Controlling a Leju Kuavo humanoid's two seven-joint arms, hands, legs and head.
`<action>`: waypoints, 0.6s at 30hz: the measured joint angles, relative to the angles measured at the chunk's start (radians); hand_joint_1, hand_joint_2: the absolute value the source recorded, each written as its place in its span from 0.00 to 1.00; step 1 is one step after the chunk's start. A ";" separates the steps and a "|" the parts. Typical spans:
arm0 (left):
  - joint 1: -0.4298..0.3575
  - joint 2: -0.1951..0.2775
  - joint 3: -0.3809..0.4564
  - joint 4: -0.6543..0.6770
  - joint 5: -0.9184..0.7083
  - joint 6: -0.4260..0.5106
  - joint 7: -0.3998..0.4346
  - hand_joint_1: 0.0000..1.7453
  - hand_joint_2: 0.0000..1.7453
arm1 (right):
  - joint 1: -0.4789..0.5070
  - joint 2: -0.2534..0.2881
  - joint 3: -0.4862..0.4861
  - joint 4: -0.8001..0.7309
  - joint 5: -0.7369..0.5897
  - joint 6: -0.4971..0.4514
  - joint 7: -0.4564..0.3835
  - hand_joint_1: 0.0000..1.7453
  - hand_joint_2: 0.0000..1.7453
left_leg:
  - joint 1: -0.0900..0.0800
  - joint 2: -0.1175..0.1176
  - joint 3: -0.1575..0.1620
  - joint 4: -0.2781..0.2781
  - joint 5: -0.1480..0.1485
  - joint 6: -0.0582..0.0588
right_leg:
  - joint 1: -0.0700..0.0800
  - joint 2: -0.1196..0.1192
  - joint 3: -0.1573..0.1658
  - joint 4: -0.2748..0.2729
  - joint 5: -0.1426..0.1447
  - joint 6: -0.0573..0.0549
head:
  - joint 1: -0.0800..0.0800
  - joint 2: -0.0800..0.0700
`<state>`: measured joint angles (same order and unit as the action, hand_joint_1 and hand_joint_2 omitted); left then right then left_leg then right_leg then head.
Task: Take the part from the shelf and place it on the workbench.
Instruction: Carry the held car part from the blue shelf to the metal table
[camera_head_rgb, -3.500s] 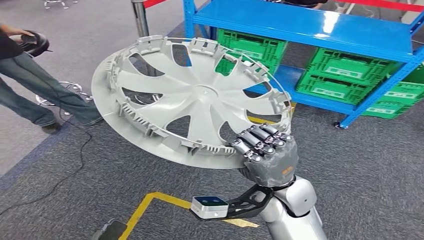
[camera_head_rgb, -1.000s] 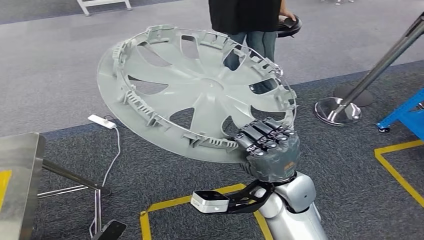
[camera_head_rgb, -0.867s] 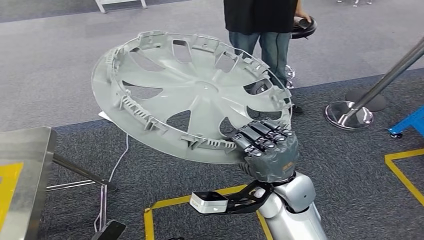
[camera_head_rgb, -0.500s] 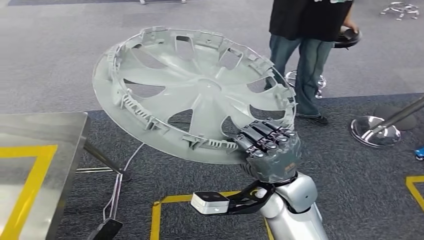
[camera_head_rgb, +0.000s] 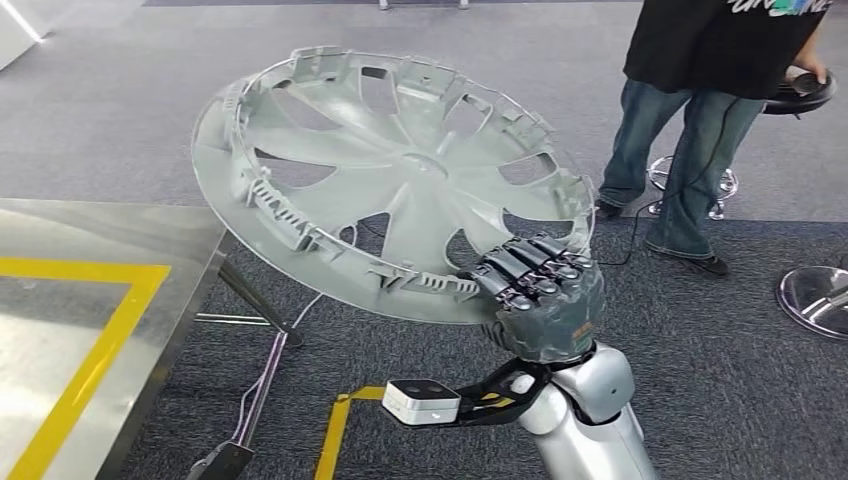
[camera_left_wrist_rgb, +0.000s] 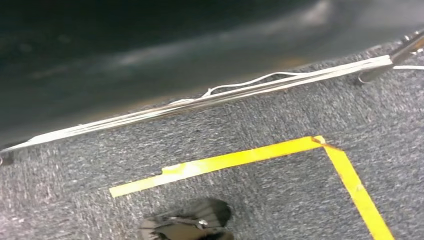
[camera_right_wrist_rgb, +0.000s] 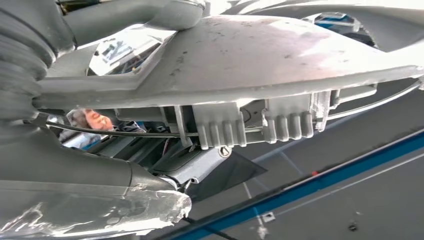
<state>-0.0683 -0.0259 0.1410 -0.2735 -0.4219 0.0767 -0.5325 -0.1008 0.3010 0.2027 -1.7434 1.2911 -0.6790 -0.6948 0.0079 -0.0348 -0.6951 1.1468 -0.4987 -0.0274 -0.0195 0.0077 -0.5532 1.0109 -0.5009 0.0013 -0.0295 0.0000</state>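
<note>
The right hand (camera_head_rgb: 540, 300) gripped the grey wheel cover (camera_head_rgb: 390, 180) by its lower right rim, holding it tilted at frame centre. The steel workbench (camera_head_rgb: 150, 300) lay at lower left, and a person (camera_head_rgb: 710, 100) stood at upper right.

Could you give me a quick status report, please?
Right hand grips hubcap rim, held aloft. Workbench at left, not reached. Person standing beyond.

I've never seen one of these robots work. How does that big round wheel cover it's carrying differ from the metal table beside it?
The wheel cover is round, pale grey plastic with cut-out openings; the metal table is a solid, straight-edged sheet marked with yellow tape. The wheel cover is tilted in the air, gripped at its rim by the right hand; the table lies flat on legs. Both look grey.
</note>
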 joint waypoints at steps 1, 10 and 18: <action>-0.001 0.000 0.000 0.000 0.000 0.000 0.000 0.00 0.00 | 0.000 0.000 0.000 0.000 0.000 0.000 0.000 1.00 1.00 | 0.002 0.014 -0.032 0.069 -0.031 -0.004 | 0.001 -0.014 0.000 0.000 -0.001 -0.003 | -0.002 0.000; -0.004 0.001 0.000 0.000 0.000 0.000 0.000 0.00 0.00 | -0.001 0.000 0.000 0.000 0.000 0.000 0.000 1.00 1.00 | -0.020 0.110 0.079 -0.125 0.052 0.021 | 0.020 -0.118 0.014 0.001 -0.020 0.014 | 0.000 0.000; -0.005 0.000 0.001 0.000 -0.011 0.021 0.001 0.00 0.00 | -0.001 0.000 -0.003 -0.002 0.001 0.000 0.000 1.00 1.00 | -0.009 0.008 0.079 -0.137 0.062 0.051 | 0.014 -0.011 -0.131 0.287 -0.151 0.031 | 0.013 0.000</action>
<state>-0.0735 -0.0260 0.1418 -0.2735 -0.4333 0.0980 -0.5316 -0.1021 0.3010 0.1998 -1.7456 1.2919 -0.6790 -0.6950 -0.0009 -0.0266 -0.6159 1.0093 -0.4370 0.0234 -0.0053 -0.0038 -0.6838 1.2984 -0.6521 0.0324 -0.0161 0.0000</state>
